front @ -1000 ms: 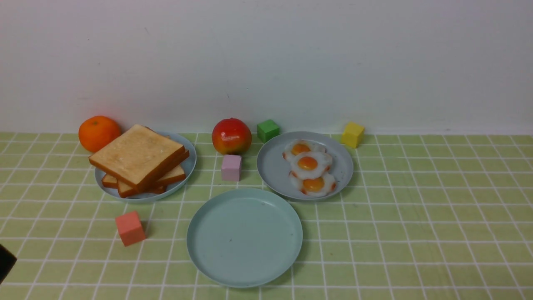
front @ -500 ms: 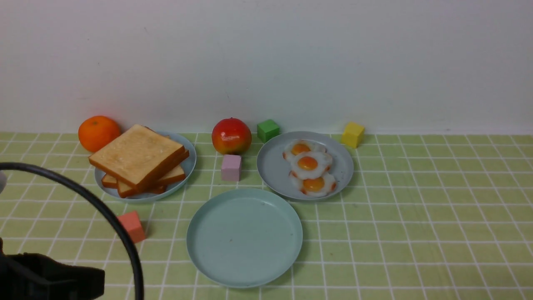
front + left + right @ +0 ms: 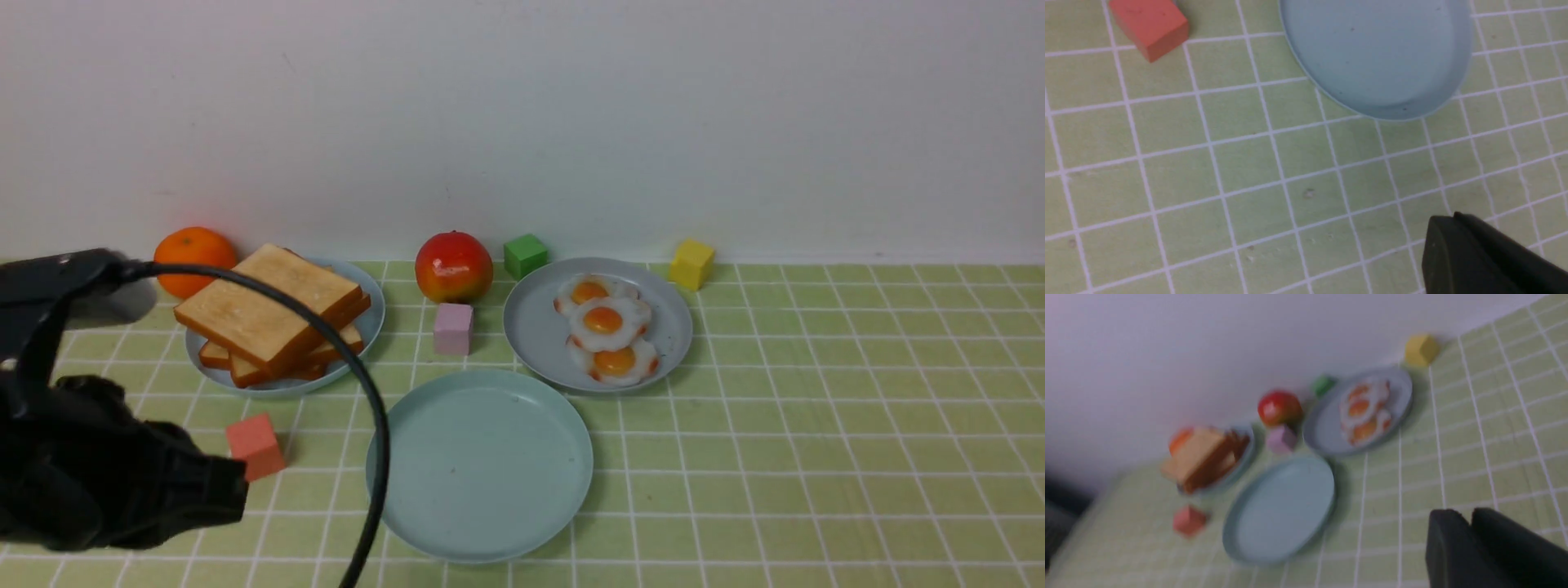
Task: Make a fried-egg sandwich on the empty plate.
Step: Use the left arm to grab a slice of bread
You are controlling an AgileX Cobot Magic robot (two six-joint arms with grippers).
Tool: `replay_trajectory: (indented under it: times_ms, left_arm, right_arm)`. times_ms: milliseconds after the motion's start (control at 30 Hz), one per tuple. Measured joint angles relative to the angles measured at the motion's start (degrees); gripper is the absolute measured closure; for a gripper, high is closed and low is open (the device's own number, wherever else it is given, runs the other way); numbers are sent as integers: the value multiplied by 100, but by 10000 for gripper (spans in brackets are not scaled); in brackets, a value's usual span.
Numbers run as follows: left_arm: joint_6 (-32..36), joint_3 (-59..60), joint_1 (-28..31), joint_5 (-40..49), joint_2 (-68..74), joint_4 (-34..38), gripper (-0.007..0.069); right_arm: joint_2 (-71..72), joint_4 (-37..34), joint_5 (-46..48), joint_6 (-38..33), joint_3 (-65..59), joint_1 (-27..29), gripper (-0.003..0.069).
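Gripper on the left arm (image 3: 1457,216) had its jaws pressed together with nothing between them; the right gripper (image 3: 1470,522) showed nothing held, its tips slightly apart. No part of the sandwich had been made: the mint-green plate (image 3: 488,465) lay bare at the middle of the desk (image 3: 784,490), the toast slices (image 3: 265,306) were stacked on the left plate (image 3: 377,314), and the fried eggs (image 3: 608,322) sat on the grey plate (image 3: 535,327). Bread, egg and bread all remained to be laid. The left arm (image 3: 90,457) reached in from the left, above the desk.
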State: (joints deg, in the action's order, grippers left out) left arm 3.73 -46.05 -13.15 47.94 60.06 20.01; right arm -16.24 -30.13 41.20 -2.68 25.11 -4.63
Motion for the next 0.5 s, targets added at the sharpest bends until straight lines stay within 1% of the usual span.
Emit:
replay_trajectory:
  times_ms: [33, 67, 100, 133, 200, 333, 500]
  left_arm:
    - [0, -166, 0, 0, 339, -122, 638]
    - [0, -301, 0, -12, 555, -210, 638]
    - [0, -326, 0, -18, 658, -224, 638]
    - [1, -560, -7, -45, 1055, -331, 638]
    - [63, -811, -62, -97, 1486, -485, 638]
    - [101, -1415, -147, -233, 2157, -913, 638]
    - [57, -2425, 60, -226, 3148, -1496, 638]
  right_arm:
    - [-408, 119, 644, -230, 479, 0, 652]
    - [-665, 213, 1035, -356, 774, 0, 661]
    - [-788, 228, 1218, -384, 913, 0, 664]
    - [-1219, 388, 1816, -567, 1415, 0, 669]
    - [-1621, 513, 2232, -652, 1851, -75, 666]
    - [-1956, 658, 2314, -701, 2364, -383, 655]
    - [-1980, 704, 2295, -787, 2495, -616, 652]
